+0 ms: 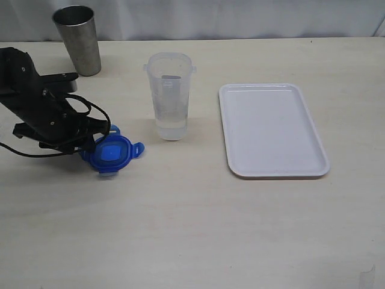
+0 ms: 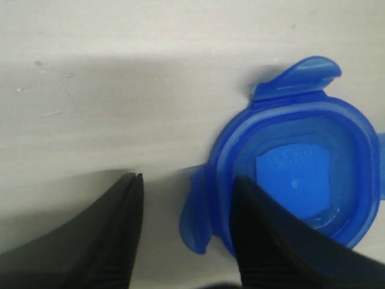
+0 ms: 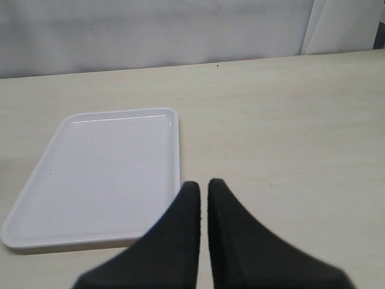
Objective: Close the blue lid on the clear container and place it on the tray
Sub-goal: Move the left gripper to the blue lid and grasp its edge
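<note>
Glossy blue lid (image 1: pixel 112 153), rounded square, flat on table (image 1: pixel 192 229) near translucent container (image 1: pixel 169 96), left gripper (image 2: pixel 187 180) jaws wide astride lid rim, right gripper (image 3: pixel 203 185) jaws nearly touching, empty, near smooth white tray (image 1: pixel 224 120), steel cup (image 1: pixel 78 39) behind.

Steel cup on a pale tabletop
A grey tapered cup (image 1: pixel 77 39) stands upright, mouth up, near the back edge of the light wood-grain tabletop (image 1: pixel 180 229), toward the left of the exterior view. A pale backdrop (image 1: pixel 240 15) runs behind the back edge.
</note>
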